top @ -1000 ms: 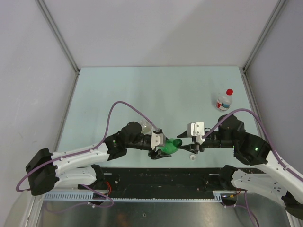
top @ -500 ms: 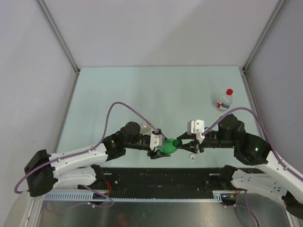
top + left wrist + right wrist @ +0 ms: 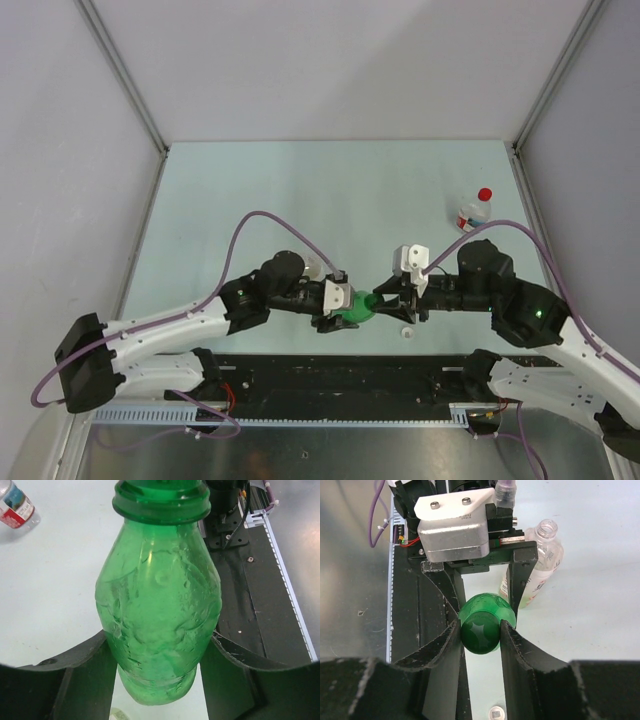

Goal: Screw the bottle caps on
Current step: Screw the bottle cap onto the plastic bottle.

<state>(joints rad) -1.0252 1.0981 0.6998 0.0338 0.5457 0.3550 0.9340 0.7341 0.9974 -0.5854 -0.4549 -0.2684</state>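
The left claw (image 3: pixel 338 308) is closed on the body of the green bottle (image 3: pixel 157 610), one finger on each side. It holds the bottle tilted in the air near the near edge of the table (image 3: pixel 300 190), with the neck pointing up and to the right. The right claw (image 3: pixel 383 299) meets it from the right, its fingers pinched narrowly on the green cap (image 3: pixel 480 631), which sits at the bottle's mouth. The white cap (image 3: pixel 406 332) lies loose on the table, just near of the right claw. The red cap (image 3: pixel 485 194) sits on top of a small bottle (image 3: pixel 470 215) standing well apart at the far right. A clear bottle (image 3: pixel 540 562) with no cap stands just beyond the left claw.
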